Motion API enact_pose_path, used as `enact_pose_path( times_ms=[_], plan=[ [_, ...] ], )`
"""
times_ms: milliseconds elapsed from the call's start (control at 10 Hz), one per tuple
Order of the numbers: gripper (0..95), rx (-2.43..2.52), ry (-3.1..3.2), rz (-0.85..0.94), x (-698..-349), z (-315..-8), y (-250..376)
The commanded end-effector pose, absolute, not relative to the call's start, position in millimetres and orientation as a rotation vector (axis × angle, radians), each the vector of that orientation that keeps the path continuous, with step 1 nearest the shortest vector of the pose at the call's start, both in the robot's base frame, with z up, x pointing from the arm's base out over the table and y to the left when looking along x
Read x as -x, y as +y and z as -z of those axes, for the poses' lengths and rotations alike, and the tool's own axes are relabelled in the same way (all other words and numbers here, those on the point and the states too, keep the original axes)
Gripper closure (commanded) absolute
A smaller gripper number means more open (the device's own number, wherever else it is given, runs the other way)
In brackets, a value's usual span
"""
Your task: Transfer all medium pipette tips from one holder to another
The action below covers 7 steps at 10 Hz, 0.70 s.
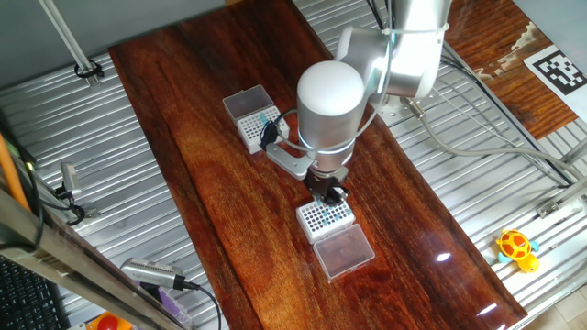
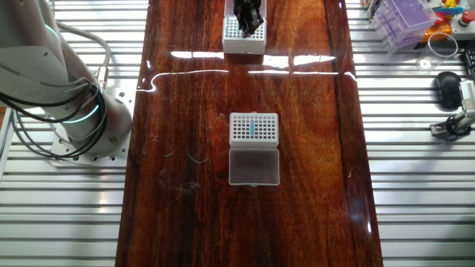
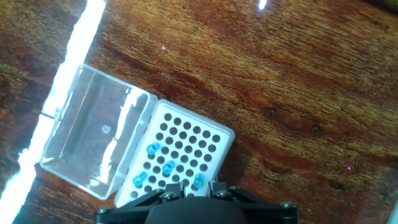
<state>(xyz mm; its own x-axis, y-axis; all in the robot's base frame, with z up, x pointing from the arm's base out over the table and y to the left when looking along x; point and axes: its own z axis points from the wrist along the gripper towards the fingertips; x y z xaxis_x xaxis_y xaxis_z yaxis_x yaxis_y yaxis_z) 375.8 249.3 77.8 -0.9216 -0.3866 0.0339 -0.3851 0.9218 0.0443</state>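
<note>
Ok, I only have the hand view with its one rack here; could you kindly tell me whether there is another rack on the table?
Observer: Yes, a second white rack stands farther along the table, well apart from yours.
Operator: Thank you. Does it hold any tips?
Observer: It does: a short line of teal tips runs down one column near its middle.
Operator: And is its cover shut?
Observer: No, its clear lid lies folded open, flat beside it.
</note>
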Motion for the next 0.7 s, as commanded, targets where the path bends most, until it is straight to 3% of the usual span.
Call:
enact_pose_path(
  times_ms=[100,700],
  plan=[
    [95.0,-0.615,-3.038,0.046,-376.4,-77.2,249.7],
    [95.0,-0.625,-3.033,0.038,-376.1,-83.3,250.2]
  ],
)
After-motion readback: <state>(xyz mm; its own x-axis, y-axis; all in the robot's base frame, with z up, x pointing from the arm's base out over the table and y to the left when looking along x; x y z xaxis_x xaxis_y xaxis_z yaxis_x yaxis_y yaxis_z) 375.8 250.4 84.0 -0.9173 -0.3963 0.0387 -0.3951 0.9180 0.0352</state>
